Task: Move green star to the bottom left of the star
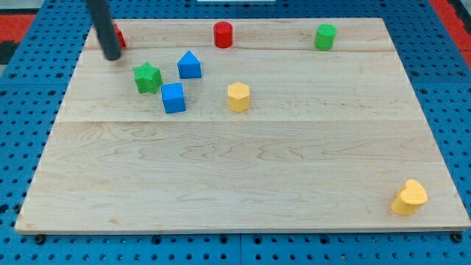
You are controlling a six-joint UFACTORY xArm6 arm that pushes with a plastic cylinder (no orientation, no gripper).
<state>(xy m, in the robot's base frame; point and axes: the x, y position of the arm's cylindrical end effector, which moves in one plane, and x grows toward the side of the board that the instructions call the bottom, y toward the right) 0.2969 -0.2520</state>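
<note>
The green star (pixel 147 77) lies on the wooden board (pixel 243 177) at the upper left. My tip (pixel 112 56) is up and to the left of it, a short gap away, not touching. A red block (pixel 119 34) sits right behind the rod and is mostly hidden, so I cannot make out its shape. A blue house-shaped block (pixel 189 65) is to the right of the green star. A blue cube (pixel 174 98) is down and to its right.
A yellow hexagonal block (pixel 238 96) is near the upper middle. A red cylinder (pixel 223 34) and a green cylinder (pixel 325 36) stand along the top edge. A yellow heart-shaped block (pixel 409 197) is at the bottom right corner.
</note>
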